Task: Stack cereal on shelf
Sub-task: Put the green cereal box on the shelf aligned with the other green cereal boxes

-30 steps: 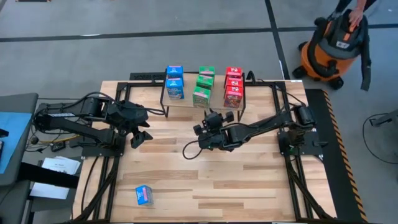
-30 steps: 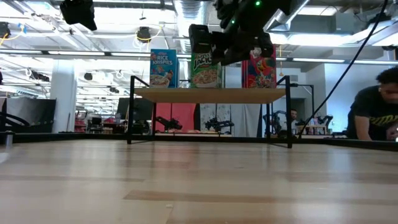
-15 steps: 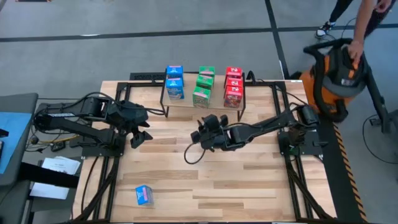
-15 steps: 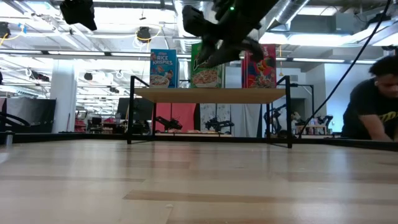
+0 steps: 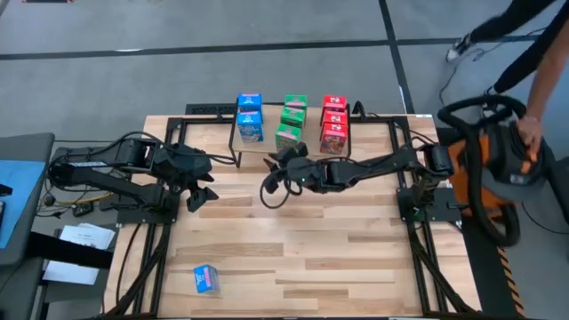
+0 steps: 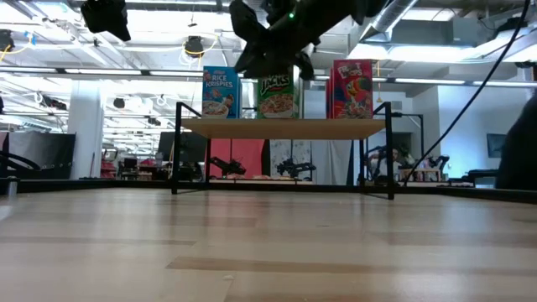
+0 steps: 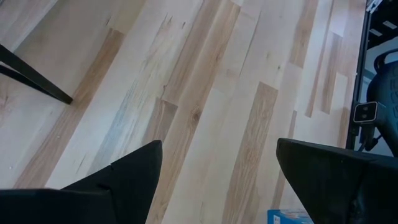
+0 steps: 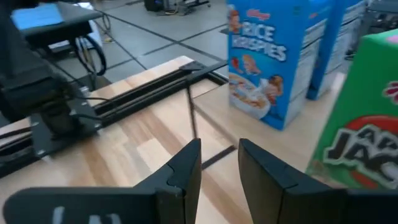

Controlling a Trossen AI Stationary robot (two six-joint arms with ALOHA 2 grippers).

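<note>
The shelf point(image 5: 269, 135) stands at the table's far middle, its plank point(image 6: 285, 127) on thin black legs. On it stand rows of cereal boxes: blue point(image 5: 250, 118), green point(image 5: 292, 123) and red point(image 5: 334, 124). One more blue box point(image 5: 205, 279) lies flat on the table near the front left. My right gripper point(image 5: 276, 160) hovers just in front of the shelf, between the blue and green rows, pointing roughly level. Its fingers point(image 8: 219, 163) stand a narrow gap apart with nothing between them. My left gripper point(image 5: 201, 191) waits open at the table's left, above bare wood point(image 7: 217, 180).
Black frame rails point(image 5: 169, 231) run along the table's sides. To the right of the table a person handles an orange shop vacuum point(image 5: 498, 169). A cable loop point(image 5: 271, 191) hangs under my right arm. Bare tabletop point(image 5: 320, 249) spreads from the shelf to the front edge.
My right gripper has gone a little to the left, ending close in front of the shelf. It has swung from pointing toward the shelf to pointing more to the left. The person and the vacuum beside the table have shifted.
</note>
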